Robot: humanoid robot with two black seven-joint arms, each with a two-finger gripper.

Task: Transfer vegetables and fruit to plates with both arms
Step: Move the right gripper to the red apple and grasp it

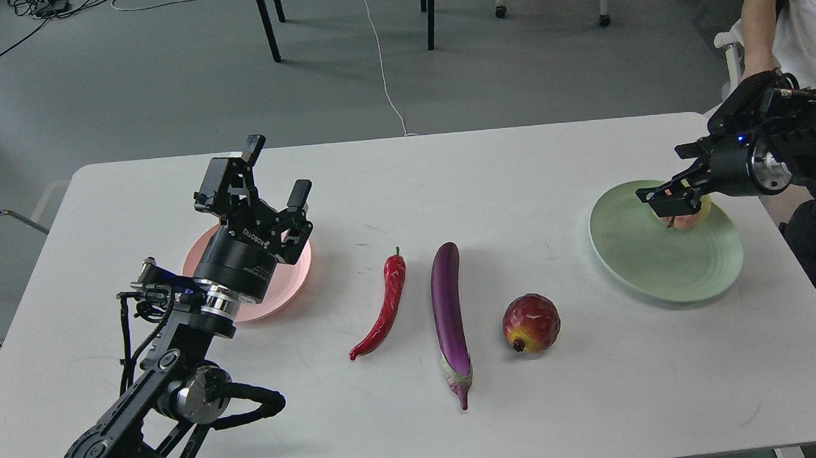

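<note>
My right gripper [670, 200] is over the pale green plate [636, 257] at the right and has let go of the yellow-green fruit [691, 221], which it mostly hides and which sits low on the plate's far side. My left gripper [277, 173] is open and empty, pointing up above the pink plate [290, 278] at the left. The red chili pepper [384, 308], the purple eggplant [448, 311] and the dark-red pomegranate [531, 323] lie side by side on the white table [447, 177], between the two plates.
A person [791, 14] sits at the table's far right corner, an arm close behind my right arm. Chair and table legs [430, 8] and cables stand on the floor beyond the far edge.
</note>
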